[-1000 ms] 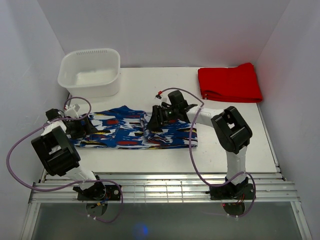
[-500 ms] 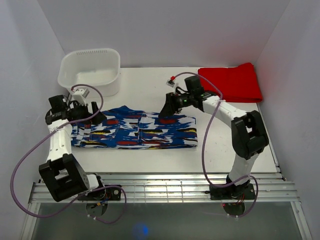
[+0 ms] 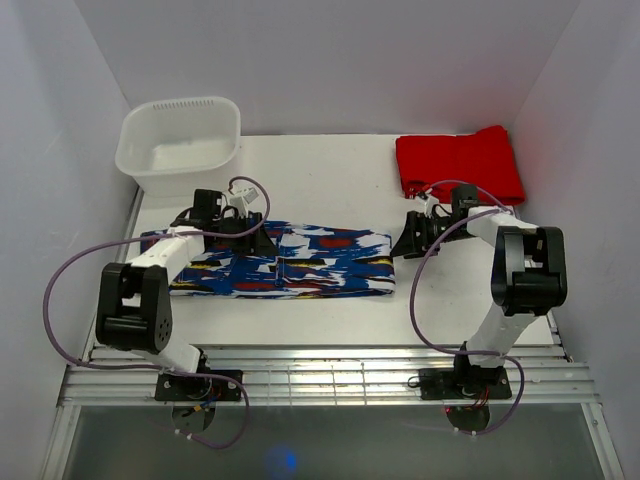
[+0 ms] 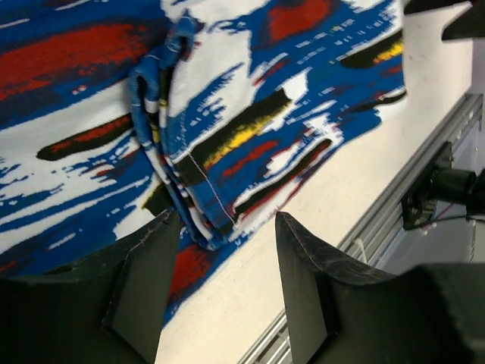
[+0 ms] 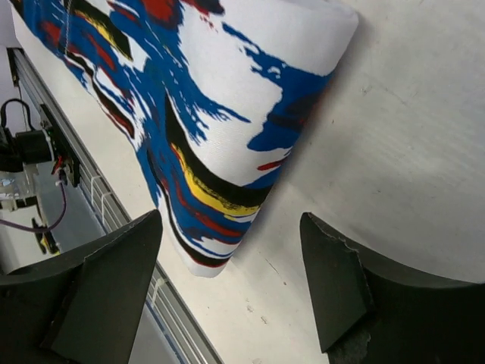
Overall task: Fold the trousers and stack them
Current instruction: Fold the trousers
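Across the middle of the desk point(image 3: 330, 180) the trousers point(image 3: 300, 262) lie as a long folded band, running left to right, parallel to the near rail point(image 3: 330, 385). Their print is blue, white and red with black and yellow streaks. A white tub point(image 3: 180, 178) stands in the back left corner, and a plain red folded garment point(image 3: 460, 165) lies in the back right corner. Both are well apart from the trousers.

My left claw point(image 3: 250, 238) is over the far edge of the band, a little left of its middle. From the left wrist camera I see its fingers point(image 4: 144, 280) spread apart, one on each side of a rumpled folded edge where several layers of cloth show. The jaws are not closed on that edge. It looks as though the tips sit just above the cloth, though from this angle I cannot be sure whether they touch it.

My right claw point(image 3: 403, 243) is off the cloth, just beside the right-hand end of the band. The right wrist camera shows its fingers point(image 5: 114, 288) wide, with some of the cloth and bare desk between them. The rounded, folded end of the trousers reaches in between the tips, close to the left one. That claw holds nothing.

The right end of the band looks neat and smooth; the left part is rougher.
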You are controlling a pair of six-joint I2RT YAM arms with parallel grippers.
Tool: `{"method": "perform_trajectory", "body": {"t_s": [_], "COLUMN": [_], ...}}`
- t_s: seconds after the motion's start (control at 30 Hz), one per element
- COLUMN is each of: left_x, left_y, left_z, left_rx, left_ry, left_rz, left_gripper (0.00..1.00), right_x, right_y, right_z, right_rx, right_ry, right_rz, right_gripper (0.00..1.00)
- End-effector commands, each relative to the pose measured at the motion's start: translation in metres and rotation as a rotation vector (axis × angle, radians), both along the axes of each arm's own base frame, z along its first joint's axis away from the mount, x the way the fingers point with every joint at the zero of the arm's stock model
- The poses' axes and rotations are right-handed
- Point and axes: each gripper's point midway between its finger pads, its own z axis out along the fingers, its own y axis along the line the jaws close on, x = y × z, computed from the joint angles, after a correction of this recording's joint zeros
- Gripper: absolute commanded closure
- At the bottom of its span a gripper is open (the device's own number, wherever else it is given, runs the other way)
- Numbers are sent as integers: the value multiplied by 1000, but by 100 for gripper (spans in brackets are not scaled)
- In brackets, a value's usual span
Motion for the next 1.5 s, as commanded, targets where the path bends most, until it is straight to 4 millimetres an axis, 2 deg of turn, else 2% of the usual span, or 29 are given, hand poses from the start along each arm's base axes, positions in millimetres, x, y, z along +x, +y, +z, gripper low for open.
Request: {"method": "perform_trajectory", "body": {"t_s": [0.0, 0.17, 0.3, 0.4, 0.5, 0.67, 0.8, 0.83, 0.87, 0.93, 0.97, 1.07, 1.17, 1.2, 1.27, 1.33, 1.47], "left_x": [21, 23, 25, 24, 23, 20, 19, 18, 19, 19, 19, 20, 13, 11, 2, -5, -3], "left_y": [-3, -13, -9, -13, -23, -41, -47, -47, -48, -50, -52, -54, -51, -49, -42, -36, -15], "left_z": [-10, -34, -60, -70, -70, -52, -41, -40, -35, -27, -14, 15, 21, 20, 5, -18, -48], "left_rx": [8, 57, 130, 142, 115, 28, 8, 8, 3, -9, -29, -58, -55, -48, -32, 2, 51], "left_ry": [37, 72, 117, 146, 157, 145, 140, 139, 130, 120, 94, 22, 9, 8, 45, 96, 166], "left_rz": [120, 136, 171, 151, 114, 60, 35, 29, 25, 12, 0, -20, -22, -21, -14, -8, 58], "left_gripper": [36, 36, 36, 36, 41, 55, 60, 66, 79, 92, 100, 100, 100, 100, 100, 100, 100], "right_x": [-14, -18, -18, -18, -19, -16, -15, -15, -15, -15, -15, -15, -14, -14, -12, -12, -6], "right_y": [6, 6, 6, 4, 3, 1, 0, 0, 0, 0, -1, -1, -1, -1, -1, -2, -4], "right_z": [-13, -32, -41, -47, -50, -52, -53, -53, -53, -52, -52, -52, -53, -54, -55, -56, -58], "right_rx": [35, 35, 31, 18, 7, -11, -16, -17, -18, -19, -20, -24, -25, -26, -29, -34, -52], "right_ry": [44, 83, 113, 124, 129, 123, 123, 120, 121, 123, 121, 116, 121, 124, 126, 132, 127], "right_rz": [45, 44, 32, 25, 19, 12, 9, 10, 9, 7, 6, 8, 5, 4, 1, -6, -19], "right_gripper": [21, 17, 16, 14, 14, 13, 13, 13, 13, 12, 11, 6, 5, 5, 4, 4, 5]}}
